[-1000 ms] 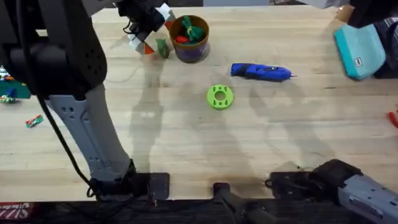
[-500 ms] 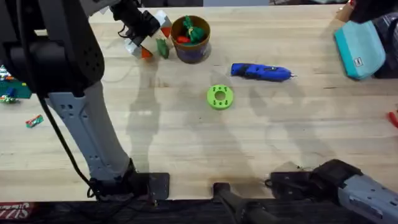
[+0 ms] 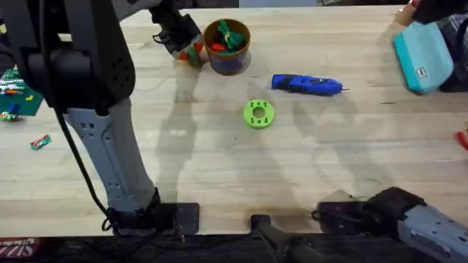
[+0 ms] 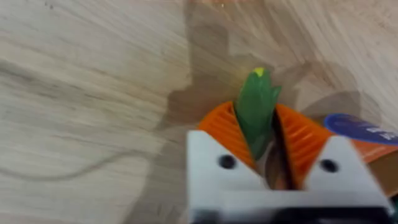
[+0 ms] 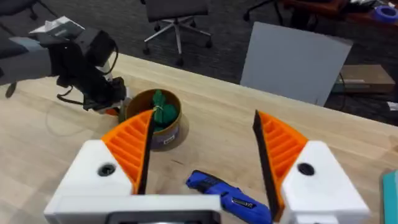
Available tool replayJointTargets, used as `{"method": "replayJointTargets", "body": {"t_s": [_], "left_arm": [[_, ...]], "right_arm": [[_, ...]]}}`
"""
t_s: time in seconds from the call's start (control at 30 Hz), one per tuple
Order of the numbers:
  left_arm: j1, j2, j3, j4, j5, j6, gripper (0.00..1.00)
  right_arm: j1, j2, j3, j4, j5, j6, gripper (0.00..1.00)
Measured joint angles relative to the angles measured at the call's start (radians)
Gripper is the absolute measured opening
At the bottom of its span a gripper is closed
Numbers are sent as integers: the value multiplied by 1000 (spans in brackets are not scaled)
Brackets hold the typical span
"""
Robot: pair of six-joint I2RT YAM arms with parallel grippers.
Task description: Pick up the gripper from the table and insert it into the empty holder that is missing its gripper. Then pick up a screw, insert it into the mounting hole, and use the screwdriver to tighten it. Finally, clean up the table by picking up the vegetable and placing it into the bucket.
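One step is left by the look of it: the clean-up. The left gripper [image 4: 268, 146] has its jaws closed on the vegetable [image 4: 257, 112], the dark green piece pinched between the orange pads [image 4: 224, 127] with its tip poking out past them. From overhead, that gripper [image 3: 184, 45] sits at the far left of the surface [image 3: 219, 168], just beside the bucket [image 3: 227, 45], which already has a leafy green toy and a red one inside. The vegetable is not yet over the rim, as far as I can judge.

Next, I'd say the arm has to carry the piece sideways over the bucket's mouth, high enough to clear the rim, then let the jaws part.

The right gripper [image 5: 202, 155] hangs back with its jaws wide, holding nothing. The screwdriver [image 3: 306, 85] lies on the surface between the bucket and the teal case, near the green disc [image 3: 258, 114].

Compared with a second ago, the left gripper has shifted closer to the bucket, and the vegetable, then lying just beside the bucket's wall, is now in its grip. Screwdriver and disc have stayed put.
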Motion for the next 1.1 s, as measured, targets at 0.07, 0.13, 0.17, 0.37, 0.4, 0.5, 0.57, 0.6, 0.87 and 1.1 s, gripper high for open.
{"method": "replayJointTargets", "body": {"t_s": [0.07, 0.13, 0.17, 0.37, 0.4, 0.5, 0.57, 0.6, 0.87, 1.1], "left_arm": [[-5, -1, 2, 6, -11, 13, 37], [-7, -2, 2, 6, -12, 14, 29], [-6, -2, 2, 3, -9, 15, 31], [17, -3, 35, -136, 5, 21, 31], [38, -22, 40, -160, 8, 22, 31], [55, -88, 40, -167, 9, 33, 31], [59, -159, 41, -175, 9, 42, 31], [57, -200, 42, -185, 9, 47, 31], [-58, -415, 78, -285, 1, 74, 31], [-190, -356, 43, -144, -16, 46, 31]], "right_arm": [[0, 0, 0, 0, 0, 0, 900], [0, 0, 0, 0, 0, 0, 900], [0, 0, 0, -1, 0, 0, 900], [0, 0, 0, 0, 0, -8, 900], [0, 0, 0, 0, 0, -12, 900], [0, 0, 0, 2, 0, -15, 900], [0, -1, 0, 3, 0, -16, 900], [0, -2, 0, 8, 0, -16, 900], [0, -74, 0, 35, 0, -16, 900], [0, -102, 0, 39, 0, -16, 900]]}}
